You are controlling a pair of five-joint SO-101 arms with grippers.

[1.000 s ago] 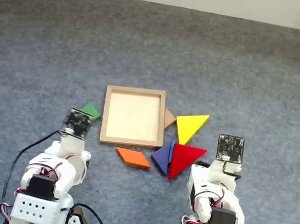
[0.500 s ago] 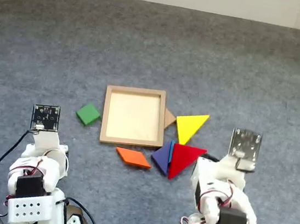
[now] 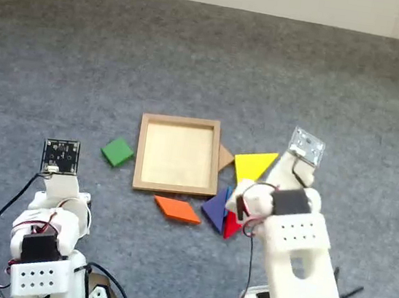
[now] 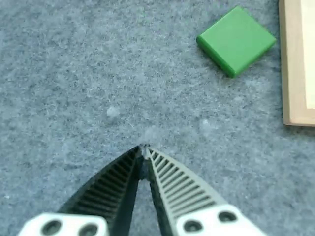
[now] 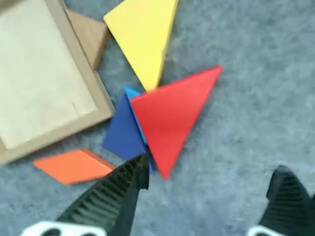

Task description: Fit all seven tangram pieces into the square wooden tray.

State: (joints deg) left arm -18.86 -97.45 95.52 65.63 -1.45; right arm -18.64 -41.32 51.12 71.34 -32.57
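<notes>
Grey felt desk, wooden tray [image 3: 172, 187] empty, pieces scattered around it. Just now the right gripper [image 5: 211, 174] swung forward over the red triangle [image 5: 172, 120], jaws wide apart, holding nothing (probably the first pick). Meanwhile the left gripper [image 4: 144, 152] stays pulled back, closed and empty, near the green square [image 4: 236, 40].

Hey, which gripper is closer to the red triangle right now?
Right. The right gripper hangs open right at the red triangle; the left gripper sits shut over carpet by the green square, across the tray from it.
</notes>
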